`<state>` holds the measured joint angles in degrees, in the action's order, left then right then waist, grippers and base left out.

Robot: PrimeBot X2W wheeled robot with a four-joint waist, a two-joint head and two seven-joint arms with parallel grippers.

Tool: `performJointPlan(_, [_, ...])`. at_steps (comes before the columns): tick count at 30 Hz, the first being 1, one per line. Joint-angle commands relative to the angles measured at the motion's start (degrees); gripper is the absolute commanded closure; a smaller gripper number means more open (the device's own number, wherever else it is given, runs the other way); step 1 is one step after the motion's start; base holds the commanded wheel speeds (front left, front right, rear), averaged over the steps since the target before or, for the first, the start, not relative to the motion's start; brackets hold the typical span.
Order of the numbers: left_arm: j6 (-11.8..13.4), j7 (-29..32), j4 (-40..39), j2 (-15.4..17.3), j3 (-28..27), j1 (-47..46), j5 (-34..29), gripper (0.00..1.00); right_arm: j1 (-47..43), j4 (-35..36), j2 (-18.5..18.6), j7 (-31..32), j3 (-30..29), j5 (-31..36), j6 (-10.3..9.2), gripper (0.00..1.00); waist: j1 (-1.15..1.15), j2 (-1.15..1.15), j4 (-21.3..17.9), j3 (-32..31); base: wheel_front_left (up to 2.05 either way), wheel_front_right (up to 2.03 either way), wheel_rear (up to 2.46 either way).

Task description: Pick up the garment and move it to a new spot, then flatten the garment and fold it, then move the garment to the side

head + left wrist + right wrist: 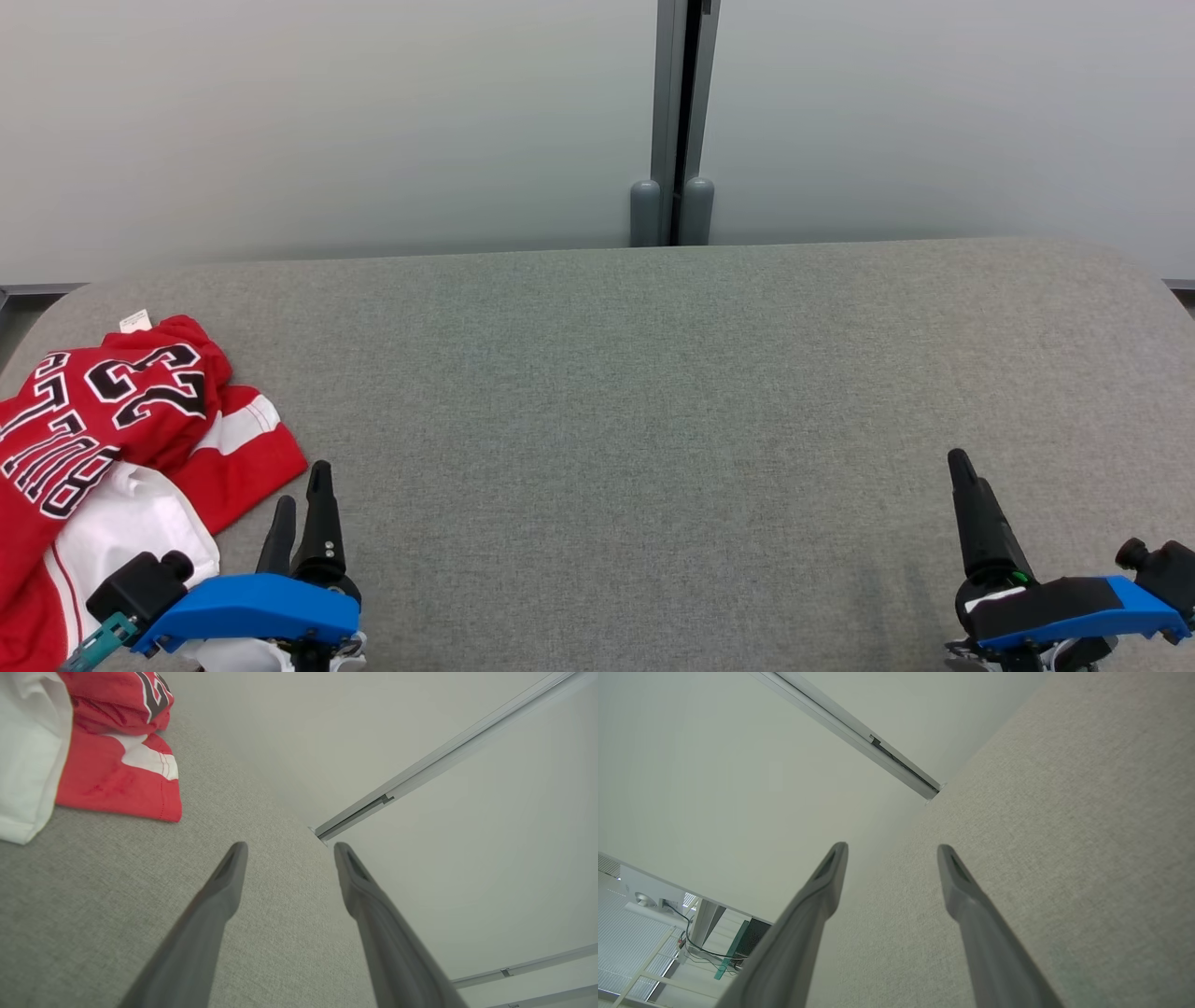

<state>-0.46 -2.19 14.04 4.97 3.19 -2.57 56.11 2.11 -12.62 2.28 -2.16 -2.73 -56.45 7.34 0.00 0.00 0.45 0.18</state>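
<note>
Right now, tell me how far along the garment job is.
Done: nothing visible; the red jersey lies crumpled at the left edge of the grey table. In hand: nothing; the left pincer, open and empty, sits beside it, the right pincer open over bare tabletop. Left: pick up, move, flatten, fold, set aside.

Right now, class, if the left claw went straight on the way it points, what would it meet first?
The way looks free: the left claw points over the grey table toward the far wall, likely the first thing met. The red jersey lies off to its left, outside that line.
</note>
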Motion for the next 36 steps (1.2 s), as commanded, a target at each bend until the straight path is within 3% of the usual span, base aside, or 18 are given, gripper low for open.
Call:
performJointPlan(1, [0.40, -0.61, -1.10, 0.52, 0.64, -0.68, -1.97, 0.00, 0.54, 0.40, 0.38, -0.61, 0.09, 1.89, 0.11, 0.00, 0.00, 0.00, 0.02, 0.00, 0.00, 0.00, 0.00])
performJointPlan(20, [2.86, -4.18, -0.52, 1.88, 4.38, -0.04, -16.50, 0.00, 0.74, -1.11, 0.51, -4.14, 1.28, 16.62, 0.12, 0.00, 0.00, 0.00, 0.32, -0.04, 0.00, 0.00, 0.00])
performJointPlan(36, [4.21, -6.71, 0.87, 2.56, 6.29, 0.61, -24.96, 0.00, -0.06, -1.72, 0.61, -5.26, 1.98, 26.77, 0.14, 0.00, 0.00, 0.00, 0.64, -0.44, 0.00, 0.00, 0.00])
